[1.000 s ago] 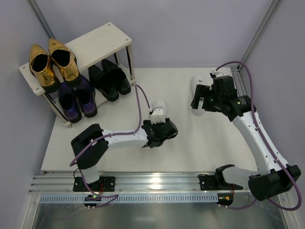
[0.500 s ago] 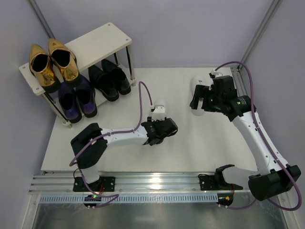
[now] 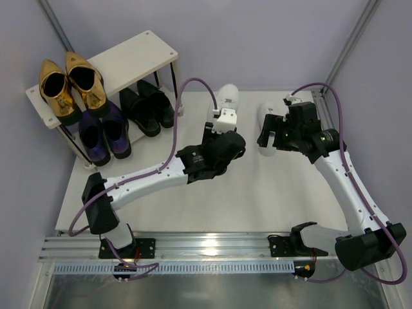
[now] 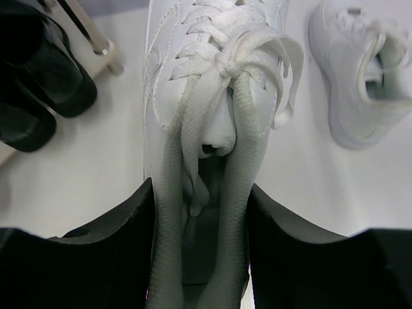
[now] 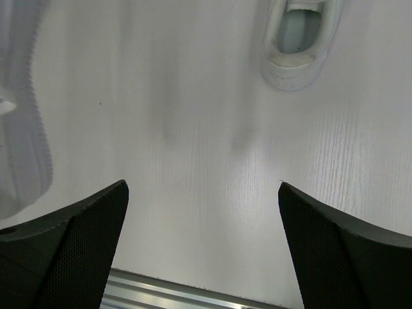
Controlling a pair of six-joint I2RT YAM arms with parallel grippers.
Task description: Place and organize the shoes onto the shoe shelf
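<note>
- Pale white surface [image 3: 161, 212] between grey walls, metal rail [image 3: 212, 248] along its 6 o'clock edge, both arm bases bolted there.
- Left arm stretched from 7 o'clock toward the middle of the surface.
- Left fingers [image 4: 103, 251] closed partway on the held white sneaker [image 3: 227, 96], one finger pressed on each side of its heel end.
- Toe pointing to 12 o'clock, loose lace ends trailing back toward the wrist camera.
- Carried at about 12 o'clock of the surface, near the far wall. Cannot tell whether the sole is clear of the surface.
- Right fingers [image 5: 71, 244] spread wide with nothing between them, only bare surface below.
- Second white sneaker [image 3: 266, 122] flat on the surface at 1 o'clock, partly hidden under the right wrist from above. Heel opening turned toward the right wrist camera, well apart from those fingers.
- Shoe shelf [image 3: 138, 55] at 10 o'clock in the far left corner, two tiers, set at an angle.
- Gold loafers [image 3: 67, 87] side by side on the top tier, at its 8 o'clock end.
- Purple dress shoes [image 3: 103, 135] on the lower tier beneath the gold pair, heels outward.
- Black dress shoes [image 3: 147, 106] just beside the purple pair, at its 2 o'clock on the same tier, toes tucked under the top board.
</note>
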